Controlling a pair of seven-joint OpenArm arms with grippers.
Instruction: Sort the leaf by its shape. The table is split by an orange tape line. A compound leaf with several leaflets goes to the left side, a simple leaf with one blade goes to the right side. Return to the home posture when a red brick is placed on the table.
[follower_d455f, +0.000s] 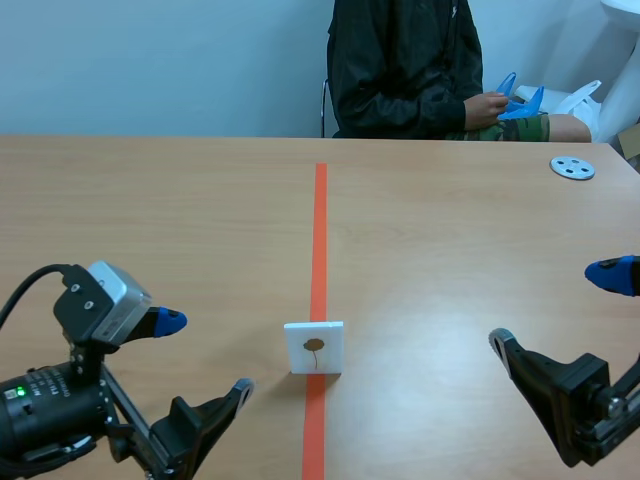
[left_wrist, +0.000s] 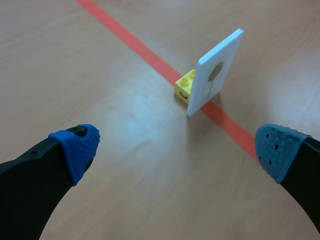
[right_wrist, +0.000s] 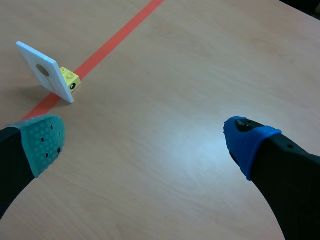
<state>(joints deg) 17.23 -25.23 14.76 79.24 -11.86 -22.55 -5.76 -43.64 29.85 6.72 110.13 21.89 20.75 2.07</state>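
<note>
Card: you're looking at white, carrying one brown single-blade leaf.
Spot: standing upright on the tape, yellow brick sitting right behind.
Left gripper: gaping wide, holding nothing.
Right gripper: gaping wide, holding nothing.

Your light wooden table runs back to a plain, pale blue-grey wall. Beyond its far edge you have a person in a dark jacket, seated. Soft light leaves a pale sheen on the wood. A grey disc lies near the far right corner.
</note>
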